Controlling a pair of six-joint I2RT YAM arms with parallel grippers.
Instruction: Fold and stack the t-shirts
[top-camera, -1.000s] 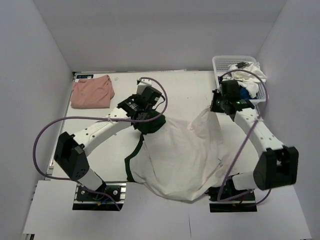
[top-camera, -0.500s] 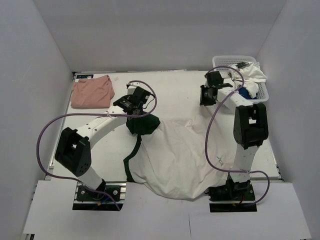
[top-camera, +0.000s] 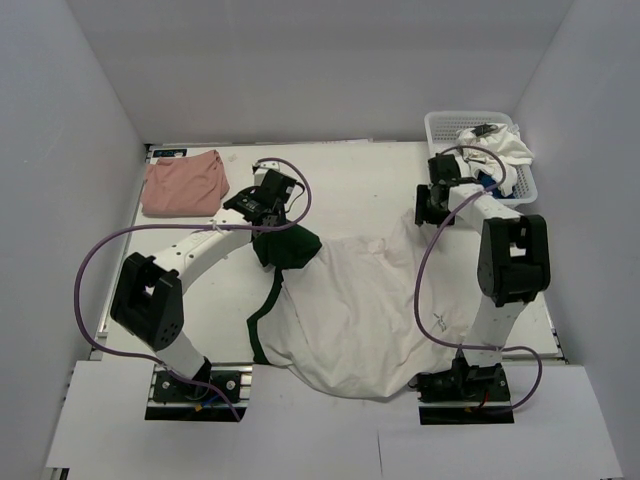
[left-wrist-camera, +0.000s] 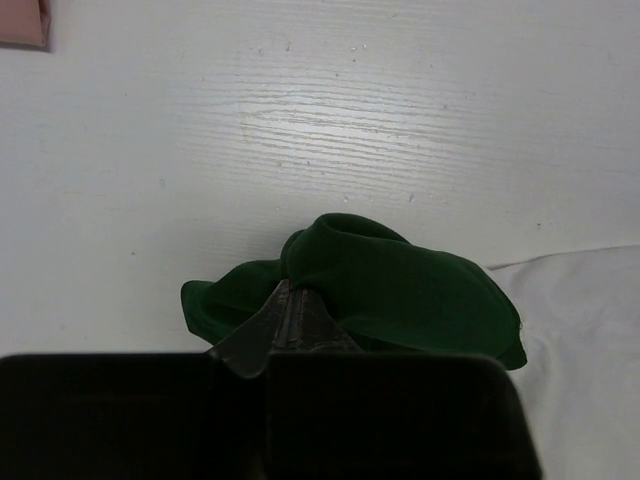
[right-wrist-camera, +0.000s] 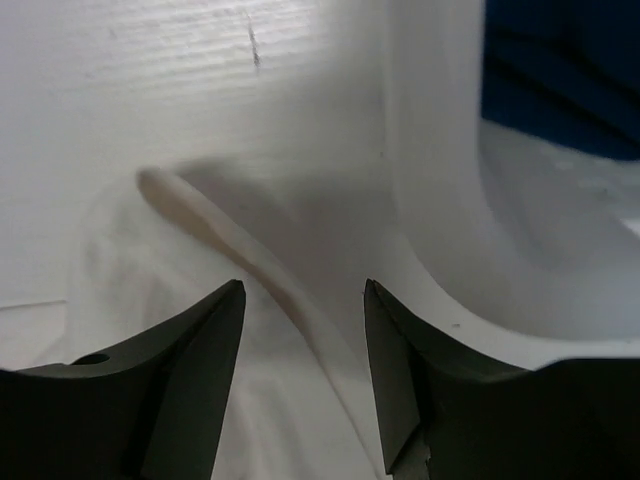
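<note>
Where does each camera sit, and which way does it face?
Top external: above and behind the arms, facing down on the table; left arm and right arm show whole.
Left wrist: on the left arm, facing along the shut left gripper at the dark green sleeve it pinches.
Right wrist: on the right arm, facing down past the open right gripper at the white t-shirt and basket.
Shared: top and left wrist both show the sleeve and pink t-shirt.
</note>
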